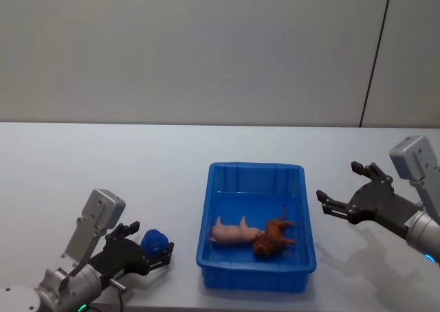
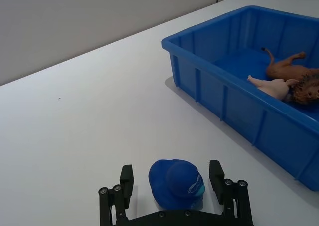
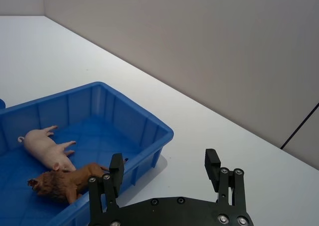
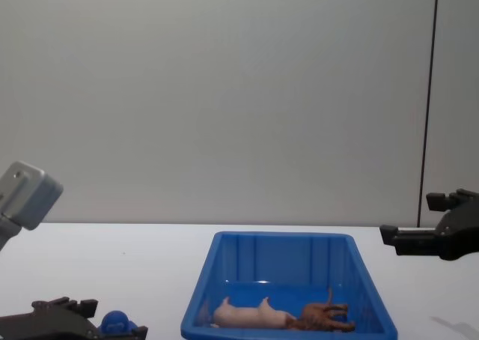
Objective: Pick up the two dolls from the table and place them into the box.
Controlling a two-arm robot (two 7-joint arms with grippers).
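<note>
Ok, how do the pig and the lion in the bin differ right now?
The pig is pale pink and smooth; the lion is brown with a shaggy mane. The pig lies nearer the robot's left, the lion nearer its right. The lion's thin tail sticks out; the pig's is a short stub. Both lie on their sides, touching, inside the blue bin.

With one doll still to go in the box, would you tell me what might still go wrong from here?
1. The left pincer is open around a small blue cap-shaped object on the table; closing or advancing could push this doll away.
2. The right pincer hovers open near the box rim; a low retreat might bump it and disturb the pig and lion.
</note>
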